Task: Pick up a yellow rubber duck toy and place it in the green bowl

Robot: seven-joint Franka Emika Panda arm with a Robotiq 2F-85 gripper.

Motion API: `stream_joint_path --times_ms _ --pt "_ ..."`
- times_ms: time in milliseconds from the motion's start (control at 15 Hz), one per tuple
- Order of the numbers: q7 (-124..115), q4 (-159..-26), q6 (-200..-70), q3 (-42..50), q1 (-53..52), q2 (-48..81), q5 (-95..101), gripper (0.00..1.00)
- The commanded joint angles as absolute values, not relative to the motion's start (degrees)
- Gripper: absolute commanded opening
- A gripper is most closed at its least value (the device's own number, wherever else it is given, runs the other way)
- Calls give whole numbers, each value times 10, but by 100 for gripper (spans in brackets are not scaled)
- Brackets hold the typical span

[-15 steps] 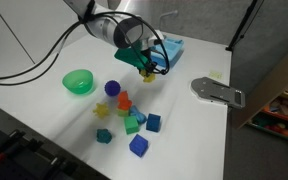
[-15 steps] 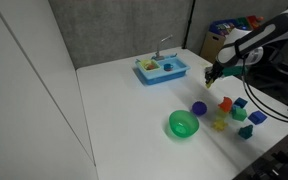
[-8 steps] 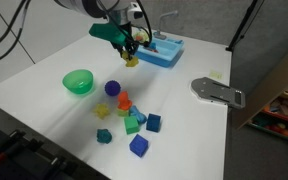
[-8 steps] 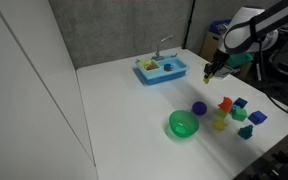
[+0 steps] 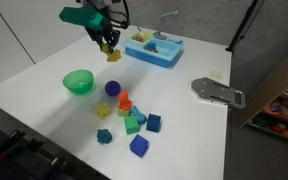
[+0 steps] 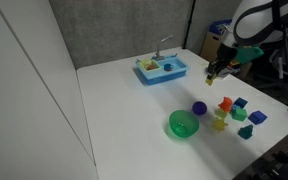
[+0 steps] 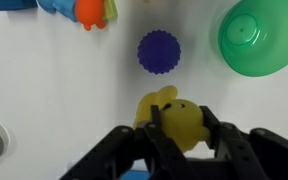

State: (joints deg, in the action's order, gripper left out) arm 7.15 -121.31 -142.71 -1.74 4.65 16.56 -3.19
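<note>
The gripper [image 7: 185,130] is pinching the yellow duck [image 7: 174,112], apparently well above the table [image 5: 44,112], aside from the green bowl [image 7: 264,38].

In an exterior view the bowl [image 5: 78,81] lies at middle left, with the ball [image 5: 112,88] just to its right. The blocks [image 5: 132,124] lie at lower centre and the tray [image 5: 154,50] at upper centre. The duck toy [image 5: 112,55] hangs in the gripper [image 5: 109,48], left of the tray.
</note>
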Motion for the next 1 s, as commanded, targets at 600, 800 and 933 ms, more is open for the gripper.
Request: stream_joint_path --times_ms 600,800,933 --pt "79 -1192 -1403 -37 3 194 -24 17" --pt "79 -1187 -1389 -52 -20 208 -22 17" --pt "79 -1190 -1384 -59 -32 217 -20 17"
